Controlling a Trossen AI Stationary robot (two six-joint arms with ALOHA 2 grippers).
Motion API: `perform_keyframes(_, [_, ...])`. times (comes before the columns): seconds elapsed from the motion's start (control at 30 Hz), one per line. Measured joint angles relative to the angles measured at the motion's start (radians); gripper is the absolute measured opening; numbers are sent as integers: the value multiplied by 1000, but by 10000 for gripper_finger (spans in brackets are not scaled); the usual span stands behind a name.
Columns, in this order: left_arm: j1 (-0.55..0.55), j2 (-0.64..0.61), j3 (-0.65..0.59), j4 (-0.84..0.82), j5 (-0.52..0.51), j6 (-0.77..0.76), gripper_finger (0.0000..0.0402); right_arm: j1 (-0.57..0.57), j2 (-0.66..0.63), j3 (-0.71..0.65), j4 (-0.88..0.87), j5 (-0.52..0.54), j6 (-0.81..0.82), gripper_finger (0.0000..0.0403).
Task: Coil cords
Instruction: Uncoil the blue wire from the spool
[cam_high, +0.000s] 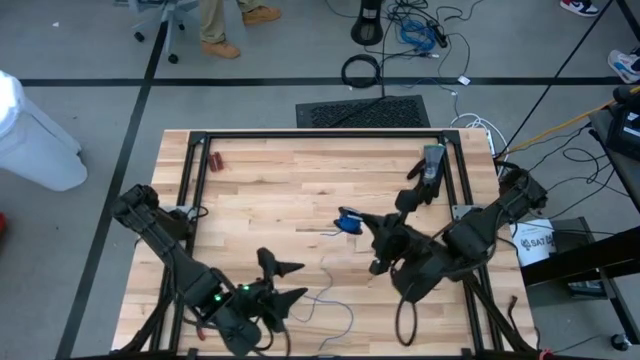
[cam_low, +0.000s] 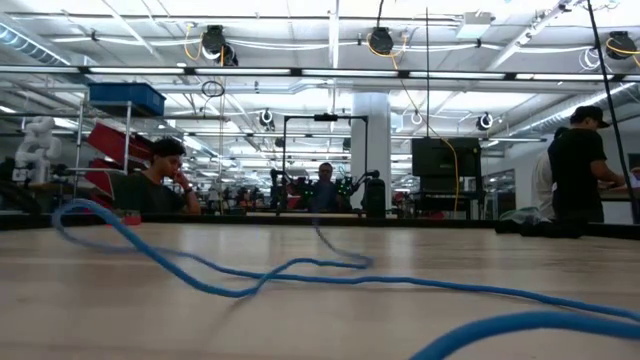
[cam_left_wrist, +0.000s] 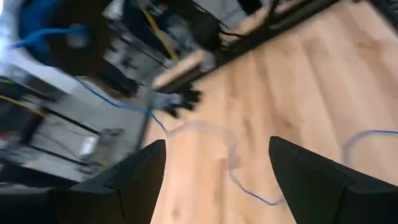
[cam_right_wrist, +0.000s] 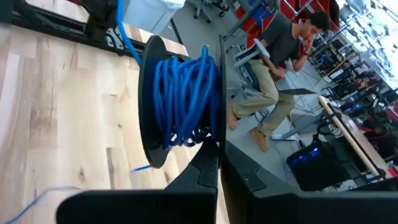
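Note:
A black spool (cam_right_wrist: 152, 93), wound with blue cord (cam_right_wrist: 183, 87), hangs over the table's middle (cam_high: 348, 220) on my shut right gripper (cam_high: 368, 230). The cord's free run (cam_high: 335, 300) drops from the spool. It lies slack in curves on the wood toward the near edge (cam_low: 300, 272). My left gripper (cam_high: 298, 280) is open near the front left. Its fingers stand apart above a loop of that loose cord (cam_left_wrist: 231, 155) and touch nothing. My right gripper holds the spool at the rim of one flange (cam_right_wrist: 211, 146), at the spool's lower side, and the shut fingers (cam_right_wrist: 205, 174) reach it from below in its wrist view. The spool is lifted clear of the table with its axis about level. The cord trails slack from it.
Small red-handled pliers (cam_high: 215, 160) lie at the far left of the table. A dark object (cam_high: 430, 168) lies at the far right. Black frame rails (cam_high: 320, 133) edge the wood. People sit and stand in the room beyond the table (cam_low: 160, 180).

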Motion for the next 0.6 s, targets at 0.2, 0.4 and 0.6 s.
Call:
perform_keyframes(0.2, [11, -59, 1, 274, -217, 149, 293, -27, -74, 2, 3, -83, 48, 0])
perform_keyframes(0.4, [39, -61, 1, 521, 119, -24, 293, 31, -43, 2, 1, -151, 131, 0])
perform_keyframes(0.6, [44, -25, -10, 514, 194, 21, 293, 104, 6, 1, -21, -153, 200, 0])
